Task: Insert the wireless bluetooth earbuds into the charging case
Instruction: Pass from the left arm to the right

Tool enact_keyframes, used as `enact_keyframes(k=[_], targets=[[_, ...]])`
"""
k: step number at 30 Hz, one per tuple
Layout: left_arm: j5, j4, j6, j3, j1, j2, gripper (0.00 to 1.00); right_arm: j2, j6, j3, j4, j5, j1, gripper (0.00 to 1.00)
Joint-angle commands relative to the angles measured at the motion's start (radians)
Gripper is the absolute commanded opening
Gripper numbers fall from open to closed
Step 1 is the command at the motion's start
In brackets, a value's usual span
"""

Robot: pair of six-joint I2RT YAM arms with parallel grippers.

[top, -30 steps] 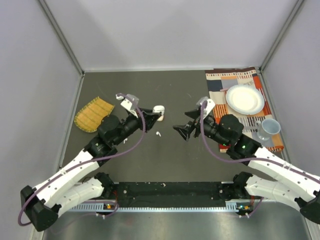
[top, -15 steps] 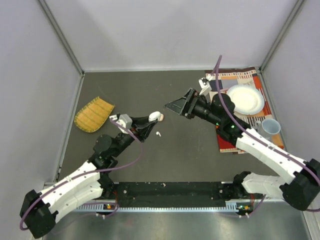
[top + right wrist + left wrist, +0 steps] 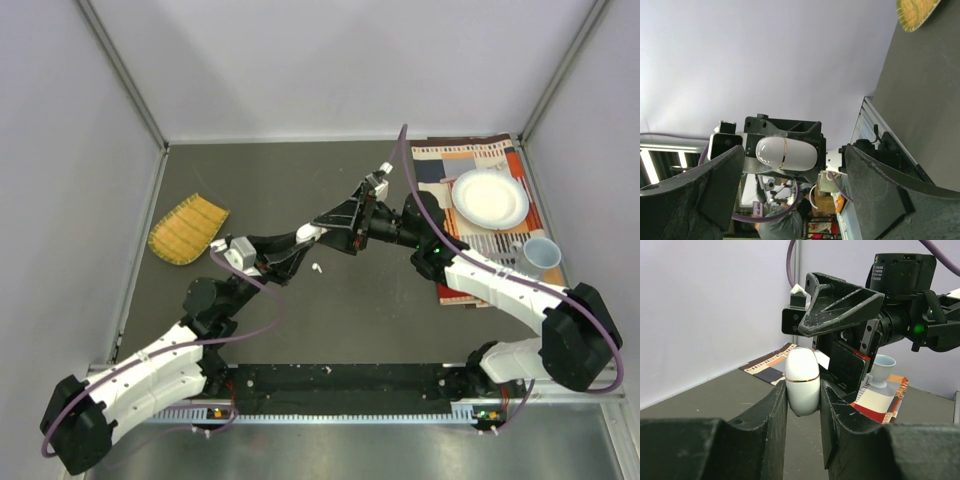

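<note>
Charging case (image 3: 802, 381) clamped in left hand (image 3: 803, 392) over table (image 3: 400, 320) middle, right hand (image 3: 795, 152) spread wide just beside, walls (image 3: 60, 150) well apart.

We find the top camera high at the near side, looking down; both wrist cameras face each other closely, sharing the white charging case (image 3: 802, 381).

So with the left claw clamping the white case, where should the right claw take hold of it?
The rounded top half of the case, above the gold seam. It stands clear of the left claw, whose fingers cover the lower half. The open right claw would probably do best coming head-on from the side opposite the left claw, pinching only that free half.
</note>
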Motion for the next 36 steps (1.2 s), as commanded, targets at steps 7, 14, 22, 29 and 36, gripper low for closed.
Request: enact_keyframes(k=[7, 14, 22, 29, 36], targets=[[0.023, 0.088, 0.005, 0.011, -0.003, 0.031, 0.00, -0.005, 0.108, 0.013, 0.075, -0.094, 0.002, 0.75], [0.043, 0.088, -0.003, 0.015, -0.003, 0.042, 0.00, 0.004, 0.123, 0.002, 0.124, -0.090, 0.002, 0.66], [0.083, 0.072, -0.020, 0.021, -0.003, 0.039, 0.00, 0.025, 0.143, -0.008, 0.171, -0.104, 0.002, 0.55], [0.089, 0.074, -0.032, 0.017, -0.003, 0.042, 0.00, 0.027, 0.148, -0.020, 0.205, -0.104, 0.002, 0.33], [0.102, 0.019, -0.052, 0.034, -0.003, 0.040, 0.05, 0.037, 0.145, -0.015, 0.237, -0.114, 0.000, 0.14]])
